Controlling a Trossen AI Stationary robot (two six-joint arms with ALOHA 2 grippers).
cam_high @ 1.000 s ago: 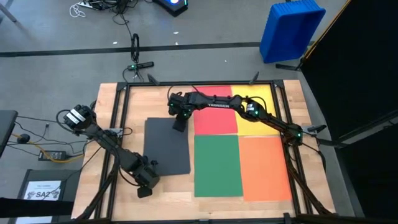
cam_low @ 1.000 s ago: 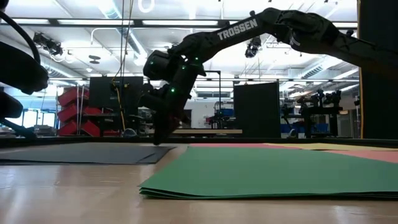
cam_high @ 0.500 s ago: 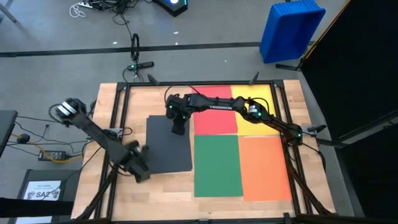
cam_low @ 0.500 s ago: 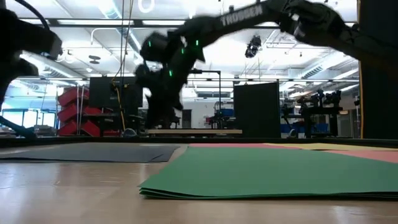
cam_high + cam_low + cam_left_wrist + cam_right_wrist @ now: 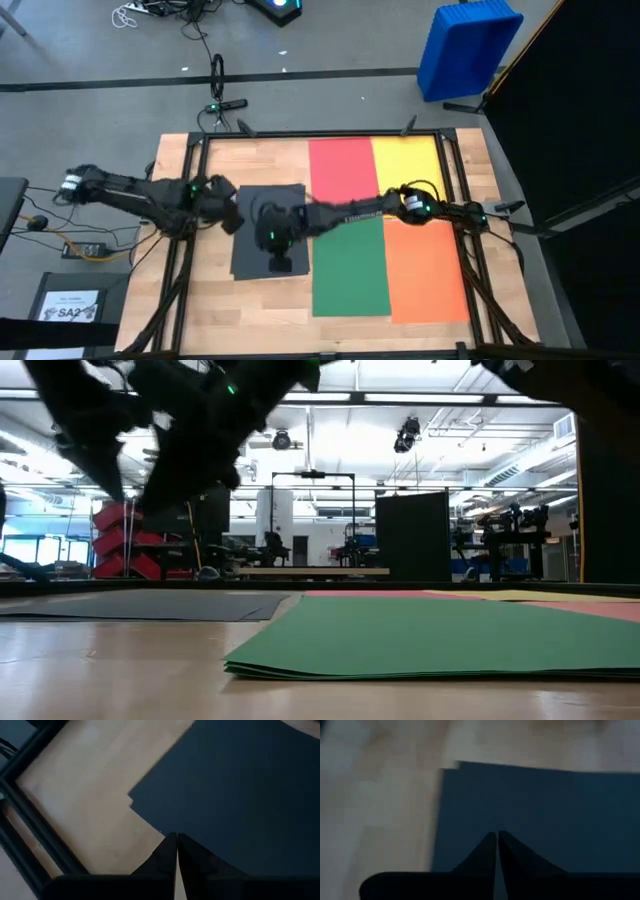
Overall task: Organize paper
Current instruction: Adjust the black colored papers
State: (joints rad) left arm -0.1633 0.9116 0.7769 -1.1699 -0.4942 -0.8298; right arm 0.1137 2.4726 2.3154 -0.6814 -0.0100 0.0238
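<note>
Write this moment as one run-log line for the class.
left gripper: shut, at dark paper's left edge | right gripper: shut, over its near edge

Grey concrete floor (image 5: 330, 45) around the table, crossed by a dark tape line (image 5: 200, 80). Blue plastic bin (image 5: 466, 48) beyond the table's far right corner. Tangled white and black cables (image 5: 165, 10) lie on the floor. Low view: open hall, bright ceiling strip lights (image 5: 400, 398), red shelving rack (image 5: 125, 540) at left, black upright panel (image 5: 410, 535) mid-room.

Overhead, table-level, two wrist views (close).
</note>
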